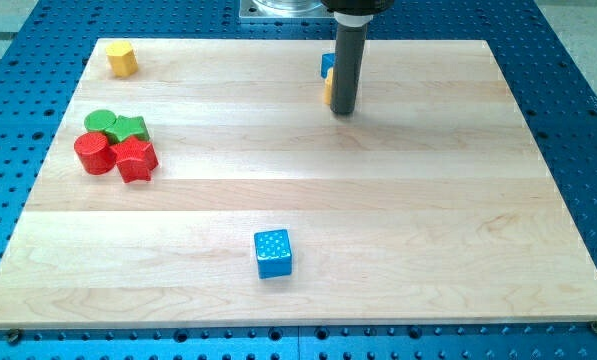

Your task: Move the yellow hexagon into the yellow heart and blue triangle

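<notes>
The yellow hexagon [122, 58] sits at the top left corner of the wooden board [298, 200]. My tip [343, 110] rests near the top centre of the board. Just left of the rod, a blue block [327, 64] and a yellow block [328, 90] below it peek out, mostly hidden behind the rod, so their shapes cannot be made out. The hexagon lies far to the left of my tip and of these two blocks.
At the left side stands a cluster: a green cylinder [99, 122], a green star [130, 127], a red cylinder [93, 153] and a red star-like block [135, 159]. A blue cube [273, 252] sits near the bottom centre.
</notes>
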Controlling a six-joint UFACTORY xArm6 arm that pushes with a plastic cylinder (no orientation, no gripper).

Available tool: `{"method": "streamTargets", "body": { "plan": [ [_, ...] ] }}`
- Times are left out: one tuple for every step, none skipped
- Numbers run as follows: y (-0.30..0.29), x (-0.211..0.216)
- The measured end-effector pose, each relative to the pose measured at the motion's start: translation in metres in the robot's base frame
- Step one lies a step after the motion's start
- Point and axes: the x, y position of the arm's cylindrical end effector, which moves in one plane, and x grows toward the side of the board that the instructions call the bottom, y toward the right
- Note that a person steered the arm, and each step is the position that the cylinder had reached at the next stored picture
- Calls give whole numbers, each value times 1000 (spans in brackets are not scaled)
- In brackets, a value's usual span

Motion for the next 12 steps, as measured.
{"method": "streamTargets", "body": {
  "plan": [
    [-117,1],
    [-175,-79],
    [-321,-68],
    [-353,-77],
    [-276,-136],
    [-183,-122],
    [-205,-106],
    [-231,-116],
    [-210,-88],
    [-212,-71],
    [-203,-65],
    [-241,-61]
  ]
}}
